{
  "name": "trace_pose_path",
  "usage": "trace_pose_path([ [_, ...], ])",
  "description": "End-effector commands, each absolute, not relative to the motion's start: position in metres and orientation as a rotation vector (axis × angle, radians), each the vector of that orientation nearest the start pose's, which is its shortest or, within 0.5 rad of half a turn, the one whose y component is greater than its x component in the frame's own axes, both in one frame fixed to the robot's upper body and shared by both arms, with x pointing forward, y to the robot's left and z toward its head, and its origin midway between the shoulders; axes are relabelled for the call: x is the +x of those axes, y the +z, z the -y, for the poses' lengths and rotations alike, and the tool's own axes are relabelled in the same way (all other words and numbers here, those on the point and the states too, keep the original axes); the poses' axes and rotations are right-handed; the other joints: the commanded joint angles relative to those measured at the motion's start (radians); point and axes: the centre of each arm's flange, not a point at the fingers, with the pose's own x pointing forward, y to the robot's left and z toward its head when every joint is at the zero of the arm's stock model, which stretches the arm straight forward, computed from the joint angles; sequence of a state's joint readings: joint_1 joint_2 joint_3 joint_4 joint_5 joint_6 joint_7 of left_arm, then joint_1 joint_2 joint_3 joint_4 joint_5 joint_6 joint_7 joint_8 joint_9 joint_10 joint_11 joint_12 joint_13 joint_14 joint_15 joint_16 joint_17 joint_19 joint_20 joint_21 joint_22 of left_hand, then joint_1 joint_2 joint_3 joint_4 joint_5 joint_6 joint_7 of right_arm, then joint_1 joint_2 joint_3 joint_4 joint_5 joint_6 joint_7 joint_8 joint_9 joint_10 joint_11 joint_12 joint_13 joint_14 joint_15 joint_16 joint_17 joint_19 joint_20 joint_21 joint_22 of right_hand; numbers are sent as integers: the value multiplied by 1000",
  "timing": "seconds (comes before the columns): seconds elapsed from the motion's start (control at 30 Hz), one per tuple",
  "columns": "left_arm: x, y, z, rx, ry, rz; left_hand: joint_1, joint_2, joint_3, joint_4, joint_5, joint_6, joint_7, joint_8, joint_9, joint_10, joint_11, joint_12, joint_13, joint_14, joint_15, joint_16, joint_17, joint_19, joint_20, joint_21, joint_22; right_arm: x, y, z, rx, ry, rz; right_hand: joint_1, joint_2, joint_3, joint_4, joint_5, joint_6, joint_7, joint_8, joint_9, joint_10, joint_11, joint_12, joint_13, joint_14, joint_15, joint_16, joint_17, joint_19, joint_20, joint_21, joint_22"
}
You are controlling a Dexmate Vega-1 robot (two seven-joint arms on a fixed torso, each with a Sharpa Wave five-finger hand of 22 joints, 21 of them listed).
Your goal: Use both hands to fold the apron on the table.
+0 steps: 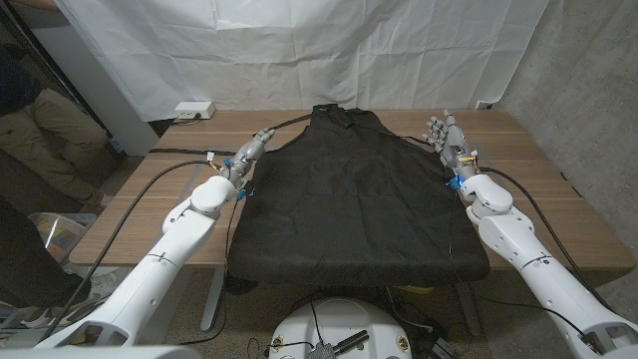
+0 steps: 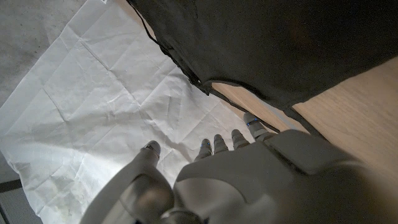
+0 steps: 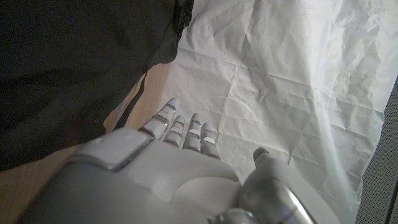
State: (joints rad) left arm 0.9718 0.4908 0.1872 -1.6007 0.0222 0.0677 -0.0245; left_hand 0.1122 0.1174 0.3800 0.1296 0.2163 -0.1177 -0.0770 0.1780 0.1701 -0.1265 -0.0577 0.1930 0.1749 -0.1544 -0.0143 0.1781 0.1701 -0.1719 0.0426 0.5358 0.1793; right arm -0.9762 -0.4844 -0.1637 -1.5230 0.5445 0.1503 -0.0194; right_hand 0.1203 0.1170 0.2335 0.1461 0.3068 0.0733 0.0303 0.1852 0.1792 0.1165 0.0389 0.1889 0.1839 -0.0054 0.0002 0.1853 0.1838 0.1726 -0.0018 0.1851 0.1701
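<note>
Across the wooden surface (image 1: 558, 214) the black apron (image 1: 354, 199) lies spread flat, hem overhanging the near edge. Either side of its bib, the left hand (image 1: 251, 152) and right hand (image 1: 448, 138) hover, fingers apart, empty. Best to pinch matching corners together, evenly.

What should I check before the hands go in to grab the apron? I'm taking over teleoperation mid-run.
1. Apron spread out unfolded on the table: ok.
2. Left hand holds nothing, fingers apart, beside the apron's upper left edge: ok.
3. Right hand holds nothing, fingers apart, beside the upper right edge: ok.
4. Apron's near hem hangs over the table's front edge: not ok if you want it fully supported.
5. Strap free of the left hand's fingers: ok.
6. Hands touching the cloth: no.
</note>
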Motion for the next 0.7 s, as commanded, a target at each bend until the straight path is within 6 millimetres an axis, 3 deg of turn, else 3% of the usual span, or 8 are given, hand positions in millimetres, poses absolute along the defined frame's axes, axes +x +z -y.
trace_pose_path([
  [0.03,613,-21,-291,747,7,469,13,22,11,2,8,0,-14,7,3,-3,-1,1,5,-16,-3,-4,4,-48,-7,-3,4,607,-6,316,25,85,636,2,28,6,0,5,7,0,5,4,8,2,6,5,-8,0,5,2,10,-2,7,1],
  [0.33,608,-29,-288,874,17,429,23,47,33,2,11,21,-25,10,3,15,-5,8,5,-17,-11,1,3,-44,-11,-10,5,595,-8,314,5,59,641,1,28,7,0,4,7,0,5,4,8,3,6,5,-6,-2,5,1,10,-2,7,1],
  [0.7,604,-33,-284,998,13,397,29,46,48,2,8,48,-37,15,2,52,-15,18,4,6,-30,10,2,-48,-31,-20,5,591,-17,310,26,45,656,2,28,10,-1,4,7,1,5,4,8,3,6,5,-6,-1,5,1,11,-2,7,1],
])
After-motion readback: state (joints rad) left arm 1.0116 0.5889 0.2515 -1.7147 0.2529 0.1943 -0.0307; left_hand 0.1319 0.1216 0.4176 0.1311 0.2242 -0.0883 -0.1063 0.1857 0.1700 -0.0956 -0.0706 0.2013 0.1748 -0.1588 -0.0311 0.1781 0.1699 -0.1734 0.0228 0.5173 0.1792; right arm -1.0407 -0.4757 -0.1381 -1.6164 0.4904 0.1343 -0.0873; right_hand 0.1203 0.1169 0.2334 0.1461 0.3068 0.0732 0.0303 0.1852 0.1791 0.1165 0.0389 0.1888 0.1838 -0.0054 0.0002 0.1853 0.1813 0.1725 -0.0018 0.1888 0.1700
